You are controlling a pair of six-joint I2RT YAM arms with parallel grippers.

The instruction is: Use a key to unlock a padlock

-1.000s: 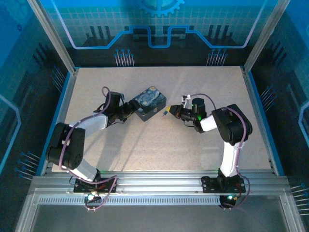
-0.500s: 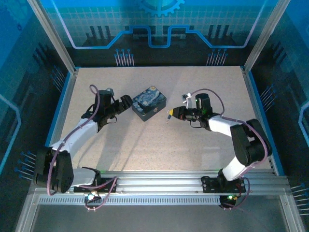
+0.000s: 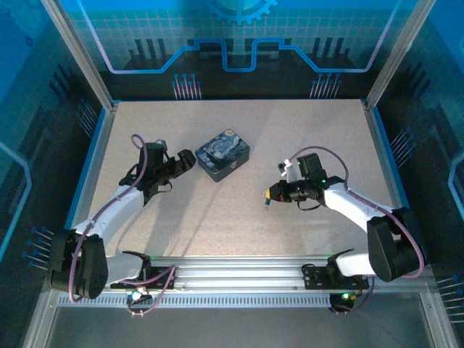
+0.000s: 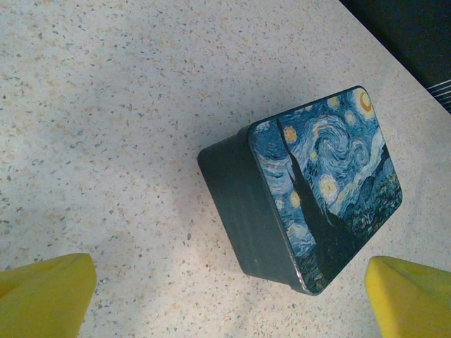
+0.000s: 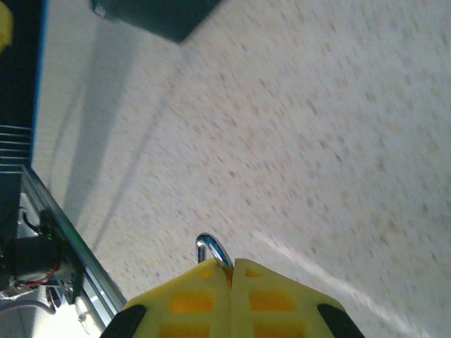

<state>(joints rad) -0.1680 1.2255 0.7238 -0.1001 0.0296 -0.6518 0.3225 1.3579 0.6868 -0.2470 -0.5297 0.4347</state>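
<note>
Tiny padlock [image 5: 211,248]: a curved pale-metal loop pokes past the right gripper's [image 5: 231,265] yellow fingertips, which are pinched tight on it. I read the loop as the shackle, body hidden, not certain. It sits over the table right of centre, well apart from the dark blue starry-print box [image 4: 324,190]. Likely light, rigid, slick; better clamped by the body flats. Left gripper [image 3: 185,160] is spread wide, empty, facing the box. Speckled beige tabletop [image 3: 217,232] is hard and flat, inside a blue-lit enclosure.

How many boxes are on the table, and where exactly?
1. The box stands on the table, toward the far side, just ahead of the open left gripper. I see nothing that could hide a second one.
</note>
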